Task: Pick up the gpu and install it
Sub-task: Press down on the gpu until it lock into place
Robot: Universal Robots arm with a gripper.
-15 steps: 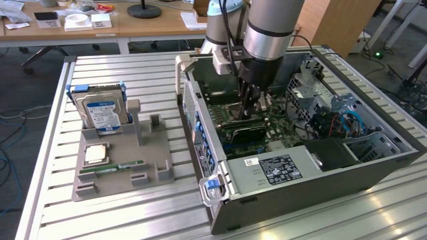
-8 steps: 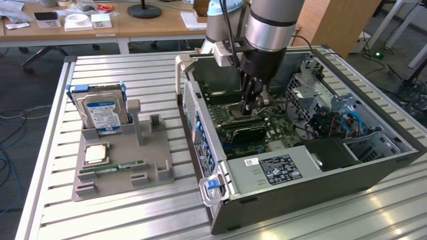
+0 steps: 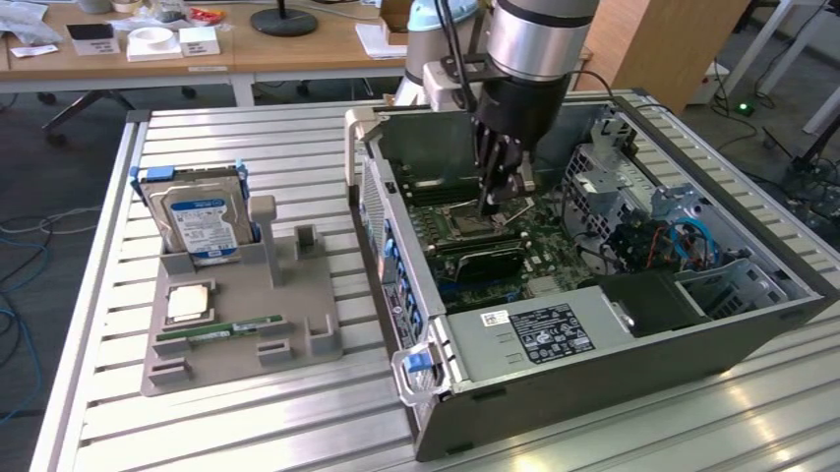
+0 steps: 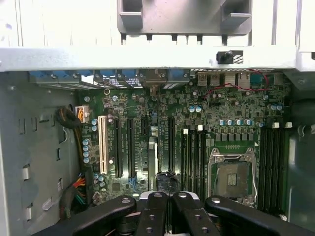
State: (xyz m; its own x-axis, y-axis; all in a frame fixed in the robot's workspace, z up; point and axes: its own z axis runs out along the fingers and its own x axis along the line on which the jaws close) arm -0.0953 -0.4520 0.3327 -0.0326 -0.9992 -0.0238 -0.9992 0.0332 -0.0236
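Observation:
The gpu (image 3: 479, 261), a thin black card, stands on edge on the green motherboard (image 3: 525, 280) inside the open computer case (image 3: 577, 383). In the wrist view the gpu (image 4: 152, 162) appears edge-on among the long expansion slots. My gripper (image 3: 495, 206) reaches down into the case, just above and behind the card, near the CPU socket (image 4: 231, 177). The gripper (image 4: 166, 196) is shut, its black fingers (image 4: 152, 211) pressed together beside the card's near end. I cannot tell whether the fingers touch the card.
The case's metal walls, power supply (image 3: 552, 329) and drive cage (image 3: 617, 167) hem in the arm. At the exterior view's left, a grey holder (image 3: 302, 339) carries a blue-labelled hard drive (image 3: 204, 221), a CPU chip (image 3: 188, 303) and a green RAM stick (image 3: 216, 331).

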